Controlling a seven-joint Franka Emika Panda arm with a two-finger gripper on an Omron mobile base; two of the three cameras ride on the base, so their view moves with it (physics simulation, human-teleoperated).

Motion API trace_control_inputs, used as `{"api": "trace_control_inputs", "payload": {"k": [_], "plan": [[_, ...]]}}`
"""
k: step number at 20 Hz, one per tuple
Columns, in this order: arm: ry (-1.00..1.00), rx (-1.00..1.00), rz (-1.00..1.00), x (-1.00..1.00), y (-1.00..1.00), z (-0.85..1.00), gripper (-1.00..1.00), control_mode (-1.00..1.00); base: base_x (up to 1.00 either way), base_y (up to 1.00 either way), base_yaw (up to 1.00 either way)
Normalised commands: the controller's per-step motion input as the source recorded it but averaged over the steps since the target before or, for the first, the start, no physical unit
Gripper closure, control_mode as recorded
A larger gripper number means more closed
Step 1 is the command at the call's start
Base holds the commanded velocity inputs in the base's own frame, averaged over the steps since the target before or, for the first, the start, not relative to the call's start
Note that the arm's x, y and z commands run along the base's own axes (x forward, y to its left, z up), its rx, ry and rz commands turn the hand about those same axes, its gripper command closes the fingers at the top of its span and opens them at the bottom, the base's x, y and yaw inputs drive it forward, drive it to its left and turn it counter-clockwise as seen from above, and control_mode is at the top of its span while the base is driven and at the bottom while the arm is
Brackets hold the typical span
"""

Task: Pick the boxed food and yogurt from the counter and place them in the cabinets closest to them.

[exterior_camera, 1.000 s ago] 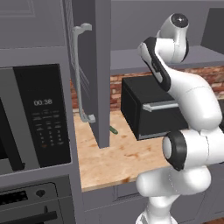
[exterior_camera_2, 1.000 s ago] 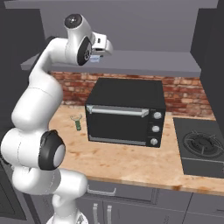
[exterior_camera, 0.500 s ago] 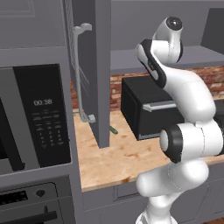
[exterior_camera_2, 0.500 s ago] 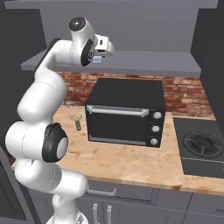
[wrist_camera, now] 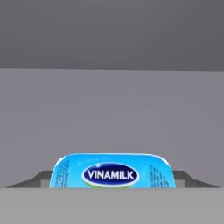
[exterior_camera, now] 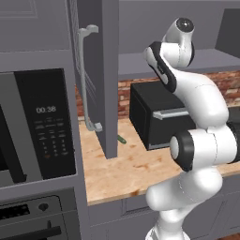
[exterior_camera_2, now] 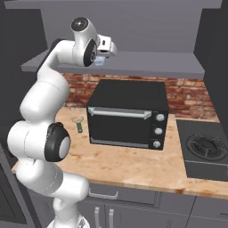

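Red brick backsplash (exterior_camera_2: 187, 95), black toaster oven (exterior_camera_2: 127, 113), built-in microwave (exterior_camera: 40, 124), gas hob (exterior_camera_2: 207, 149).

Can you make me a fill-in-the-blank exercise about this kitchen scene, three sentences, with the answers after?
1. The gripper holds the ____ at the grey shelf.
2. The black toaster oven stands on the ____ counter.
3. The lid in the hand view reads ____.

Answers: yogurt; wooden; Vinamilk
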Motion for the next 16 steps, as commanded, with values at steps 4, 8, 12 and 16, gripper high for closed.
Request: {"api": "trace_control_inputs", "payload": {"k": [4,8,12,16], "plan": [[0.0,0.0,0.0,-0.03,-0.02,0.01,-1.0,-1.0,0.0,0.0,0.0],[0.0,-0.01,0.0,-0.5,-0.05,0.07,-1.0,-1.0,0.0,0.0,0.0],[0.0,-0.03,0.02,-0.63,-0.06,0.1,-1.0,-1.0,0.0,0.0,0.0],[-0.01,-0.08,0.06,-0.89,-0.08,0.01,-1.0,-1.0,0.0,0.0,0.0]]}}
